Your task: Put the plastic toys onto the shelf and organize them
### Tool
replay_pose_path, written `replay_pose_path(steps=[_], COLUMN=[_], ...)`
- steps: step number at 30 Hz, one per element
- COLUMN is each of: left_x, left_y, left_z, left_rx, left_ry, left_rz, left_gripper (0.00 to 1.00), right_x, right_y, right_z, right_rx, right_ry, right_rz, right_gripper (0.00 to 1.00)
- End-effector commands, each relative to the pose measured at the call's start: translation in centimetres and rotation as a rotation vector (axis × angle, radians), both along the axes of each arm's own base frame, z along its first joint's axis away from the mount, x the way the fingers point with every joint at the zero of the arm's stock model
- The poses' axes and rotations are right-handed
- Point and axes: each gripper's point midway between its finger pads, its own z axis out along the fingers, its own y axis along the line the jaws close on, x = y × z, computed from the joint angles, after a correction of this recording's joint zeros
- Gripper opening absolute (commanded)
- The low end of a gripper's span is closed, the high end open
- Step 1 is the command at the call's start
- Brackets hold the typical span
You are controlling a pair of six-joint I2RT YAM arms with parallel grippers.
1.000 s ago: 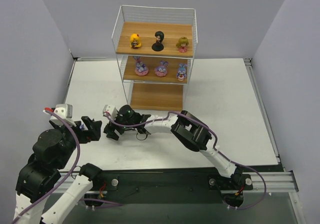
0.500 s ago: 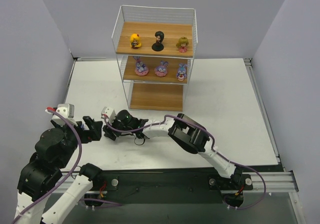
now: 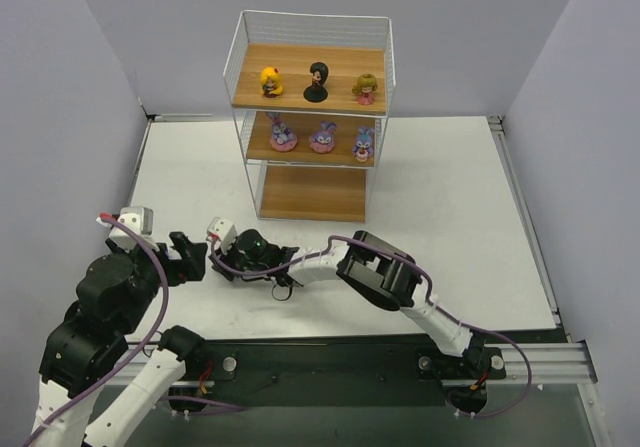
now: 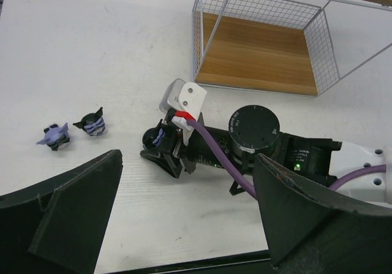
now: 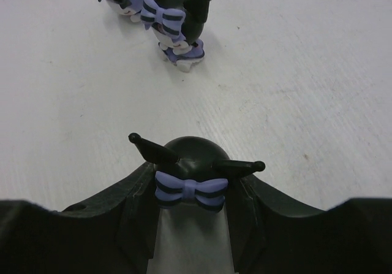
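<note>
On the white desk (image 3: 450, 197) the shelf (image 3: 310, 195) stands at the middle of the far edge. Its top board carries the yellow doll (image 3: 270, 81), black doll (image 3: 317, 81) and olive-pink doll (image 3: 365, 89), its middle board holds the three bunny figures (image 3: 323, 137), and its bottom board shows no toy. Over the last second the right arm (image 3: 320, 257) has slid a little further toward the desk's near-left corner. The right jaws, wide a moment ago, have closed in around a dark figurine (image 5: 191, 154) with a striped purple bow; the pads now seem to press both sides of its head while it stands on the desk. The left arm (image 3: 105, 297) has barely shifted, and the left jaws are spread wide with nothing in them, much higher above the desk than the right ones. I judge this to be the pick of the first of the last three toys, probably bound for the bottom board. The two other dark figurines (image 4: 55, 136) (image 4: 93, 124) stand close together nearer the left edge. No brand or writing can be read; the white-and-red tag (image 4: 184, 99) on the right wrist shows no legible text.
</note>
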Motion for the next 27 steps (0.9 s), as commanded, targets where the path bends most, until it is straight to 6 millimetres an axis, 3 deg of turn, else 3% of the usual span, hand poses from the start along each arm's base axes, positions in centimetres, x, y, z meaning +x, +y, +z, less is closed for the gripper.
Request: replay_pose_path(steps=[1, 3, 4, 5, 7, 11, 15, 21, 27], left_x=[0.6, 0.6, 0.7, 0.6, 0.7, 0.9, 1.1, 1.4, 1.7], left_y=[-0.2, -0.3, -0.5, -0.7, -1.1, -2.3, -3.4, -3.6, -3.4], left_z=[0.6, 0.4, 0.4, 0.4, 0.3, -0.2, -0.9, -1.9, -3.0], left_rx=[-0.006, -0.015, -0.020, -0.031, -0.051, -0.105, -0.149, -0.150, -0.157], left_ry=[-0.034, -0.031, -0.034, -0.038, -0.040, -0.030, -0.028, -0.025, -0.026], left_rz=[0.002, 0.000, -0.007, -0.017, -0.028, -0.063, -0.097, -0.095, -0.074], left_gripper=[0.97, 0.97, 0.97, 0.97, 0.97, 0.97, 0.97, 0.97, 0.97], right_x=[0.3, 1.1, 1.7, 2.0, 2.4, 3.5, 4.6, 6.8, 9.9], right_y=[-3.4, -4.6, -6.4, -6.9, -9.1, -13.0, -15.8, -17.7, -17.2], right_z=[0.2, 2.0, 1.3, 2.8, 2.8, 4.7, 5.9, 7.6, 9.2], right_rx=[-0.049, -0.028, -0.060, -0.040, -0.060, -0.059, -0.052, 0.013, 0.131], right_ry=[-0.056, -0.089, -0.108, -0.124, -0.146, -0.197, -0.224, -0.222, -0.197], right_rz=[-0.160, -0.241, -0.313, -0.348, -0.423, -0.597, -0.710, -0.779, -0.816], right_gripper=[0.11, 0.11, 0.11, 0.11, 0.11, 0.11, 0.11, 0.11, 0.13])
